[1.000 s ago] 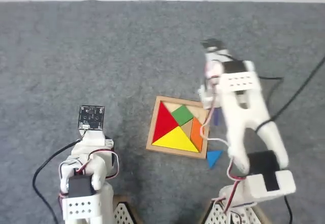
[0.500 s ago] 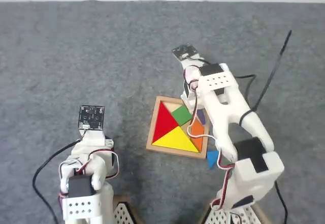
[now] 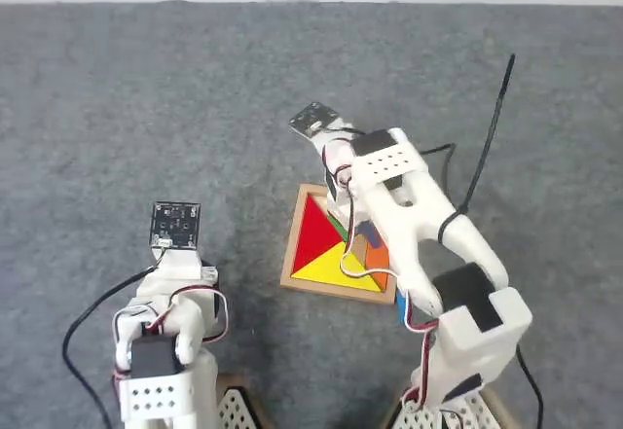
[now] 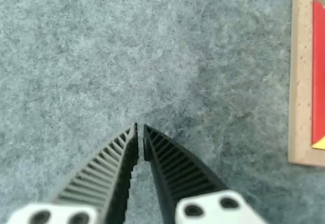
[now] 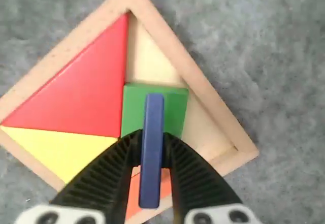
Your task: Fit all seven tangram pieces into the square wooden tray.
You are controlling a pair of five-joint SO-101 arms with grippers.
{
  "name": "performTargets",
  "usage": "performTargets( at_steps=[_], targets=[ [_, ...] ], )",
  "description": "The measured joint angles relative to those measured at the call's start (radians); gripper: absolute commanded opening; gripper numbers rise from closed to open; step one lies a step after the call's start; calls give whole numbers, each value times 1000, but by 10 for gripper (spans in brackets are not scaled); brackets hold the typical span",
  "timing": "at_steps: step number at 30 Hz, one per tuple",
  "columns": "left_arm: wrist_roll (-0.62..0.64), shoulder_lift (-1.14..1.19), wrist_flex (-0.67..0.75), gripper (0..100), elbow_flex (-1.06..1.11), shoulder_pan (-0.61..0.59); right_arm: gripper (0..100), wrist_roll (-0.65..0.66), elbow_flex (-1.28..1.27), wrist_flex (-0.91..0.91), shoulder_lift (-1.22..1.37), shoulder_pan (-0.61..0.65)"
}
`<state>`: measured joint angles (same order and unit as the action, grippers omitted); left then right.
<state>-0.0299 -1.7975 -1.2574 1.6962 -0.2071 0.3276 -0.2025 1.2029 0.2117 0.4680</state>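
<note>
The right end effector [image 5: 152, 136] hangs over the tray [image 5: 195, 79] with its 2 fingers closed on a dark blue piece [image 5: 153, 109]. The piece is held on edge, so its thin side faces the wrist camera, and it crosses above the green square [image 5: 175, 109]. The tray lies on the grey table [image 3: 146, 89], in front of the right arm. Lying flat in it are a red triangle [image 5: 86, 87], a yellow triangle [image 5: 61, 150], the green square and an orange piece [image 3: 378, 252]. Bare wood shows in 2 places, at the corner beyond the green square and along the rim beside it. A light blue piece [image 3: 399, 302] lies on the table just outside the tray's near corner, partly under the right arm.

The left end effector [image 4: 139, 130] is over bare table, well apart from the tray's rim [image 4: 299, 82]. Its 2 fingers are drawn together with a mere slit between the tips, and they hold nothing.
</note>
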Motion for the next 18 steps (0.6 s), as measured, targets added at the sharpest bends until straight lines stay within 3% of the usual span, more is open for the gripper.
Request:
performTargets(
  at_steps=[11, 18],
  targets=[
    [0, 0, 0, 18, 0, 0, 13, 0, 0, 0, 0, -17],
    [0, 0, 0, 18, 0, 0, 122, 0, 0, 0, 0, -15]
  ],
)
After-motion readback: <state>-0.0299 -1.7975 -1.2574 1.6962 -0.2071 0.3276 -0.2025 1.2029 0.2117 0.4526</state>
